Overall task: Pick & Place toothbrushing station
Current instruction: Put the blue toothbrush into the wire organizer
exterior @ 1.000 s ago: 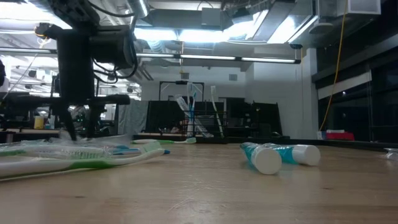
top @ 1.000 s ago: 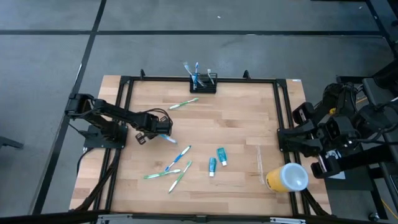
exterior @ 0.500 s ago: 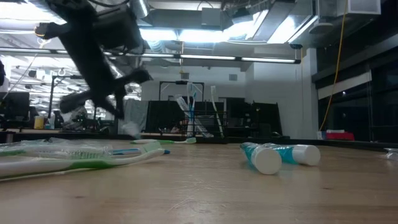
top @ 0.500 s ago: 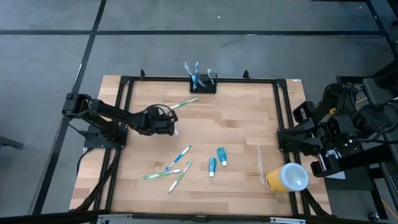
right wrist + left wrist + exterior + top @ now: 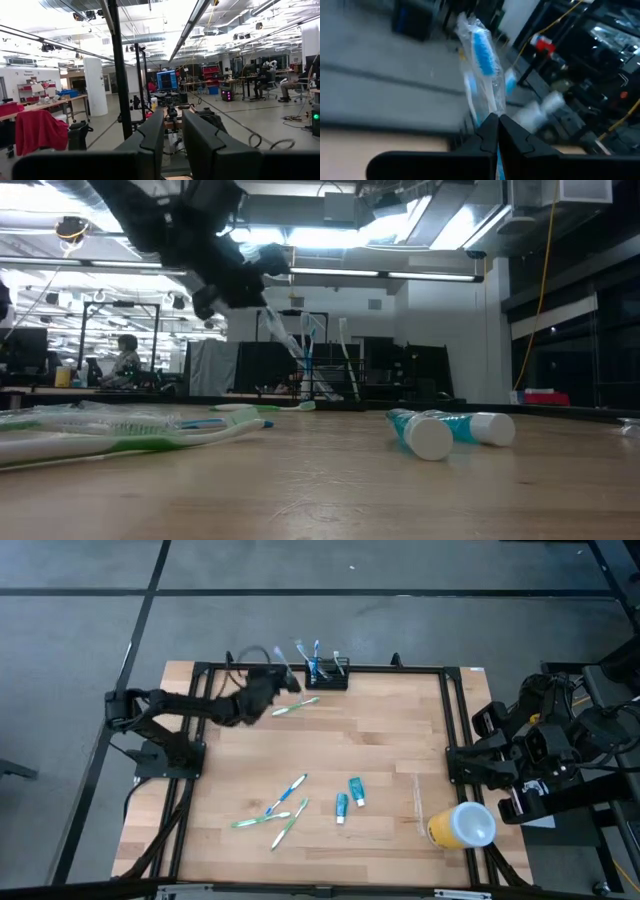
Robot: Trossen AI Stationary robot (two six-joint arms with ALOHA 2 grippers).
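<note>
The left end effector (image 5: 283,681) is raised above the far left part of the tabletop (image 5: 380,750), just short of the toothbrushing station (image 5: 327,673). Its two dark fingers (image 5: 487,136) are pinched fully together on a blue-bristled toothbrush in a clear wrapper (image 5: 481,67), which sticks out past the fingertips with the brush head outermost. In the low view the same wrapped toothbrush (image 5: 280,330) slants down from the left end effector (image 5: 262,302) toward the holder behind it.

The toothbrushing station, a low black wire-mesh holder, stands at the middle of the tabletop's far edge, against the black frame. Several toothbrushes already stand upright in it, blue and white handles rising well above its rim (image 5: 312,345).

A green-and-white toothbrush (image 5: 296,706) lies flat just in front of the station. Nearer the front, three more toothbrushes (image 5: 278,809) lie loosely together, and two small teal toothpaste tubes (image 5: 349,797) lie side by side beside them. A yellow cup with a white lid (image 5: 461,825) stands upright at the tabletop's right front corner.

The right end effector (image 5: 172,137) waits off the right side of the tabletop, its fingers partly apart with nothing between them.
</note>
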